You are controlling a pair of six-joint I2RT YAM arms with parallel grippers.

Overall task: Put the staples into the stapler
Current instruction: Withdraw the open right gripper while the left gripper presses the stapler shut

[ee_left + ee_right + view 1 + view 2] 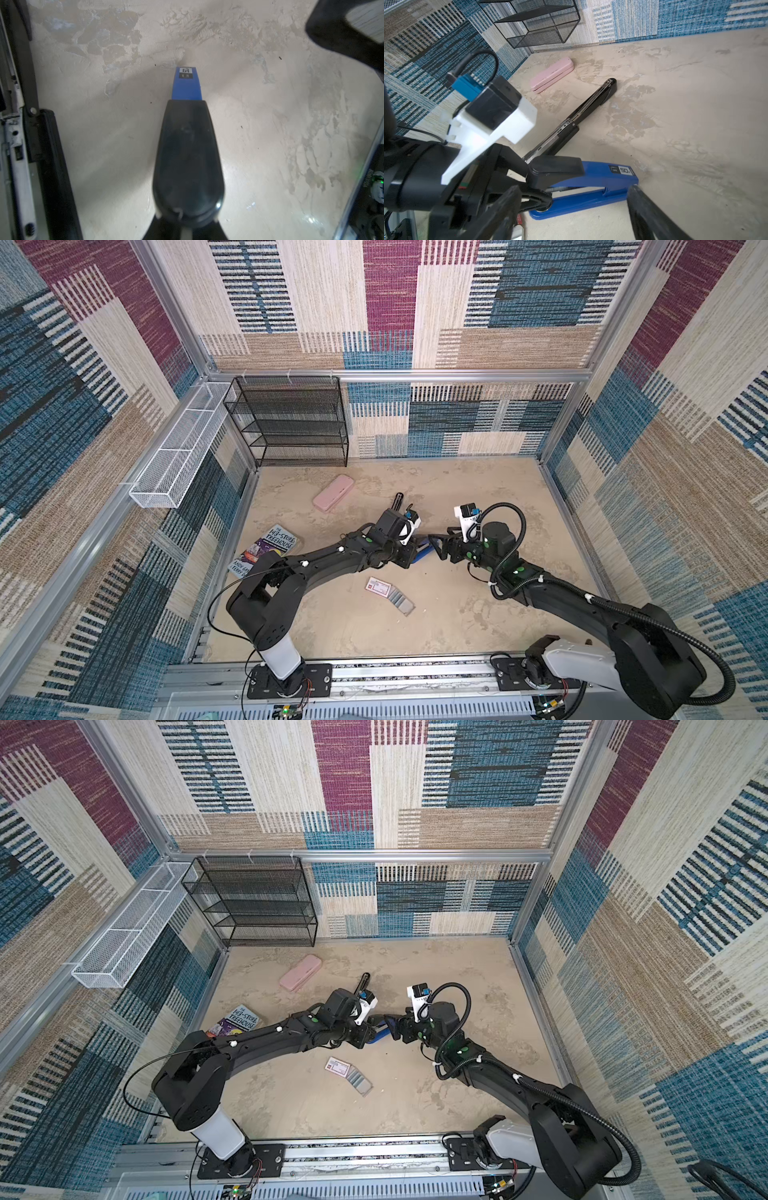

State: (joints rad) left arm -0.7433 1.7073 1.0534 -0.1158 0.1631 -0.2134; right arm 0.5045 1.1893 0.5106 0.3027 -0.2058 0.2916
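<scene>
In both top views I see the left gripper point(412, 552) clamped on the rear of the blue stapler point(422, 551) near the middle of the table point(478, 614). The right gripper point(434, 546) sits at the stapler's other end, its jaws spread and holding nothing. The staples point(401, 600) lie well apart from the stapler, nearer the front edge. They are grey strips fanned out of their white box point(379, 585), which carries a red mark I can't read. By the left arm lies a book point(274, 545), and I read "143-STORE", "TREEHOUSE", "ANDY" and "TERRY" on its cover. A pink case point(333, 492) sits farther back.

From the left wrist I look along the stapler's black cap point(187, 155) to its blue nose. A small black-and-white label point(186, 72) is there, too small for me to read.

From the right wrist, the label point(622, 170) on the blue arm shows "50". A separate black stapler, with a metal channel along it, lies on the table and points toward the pink case. The right gripper's fingers point(645, 209) stand wide, one just beside the blue tip.
</scene>
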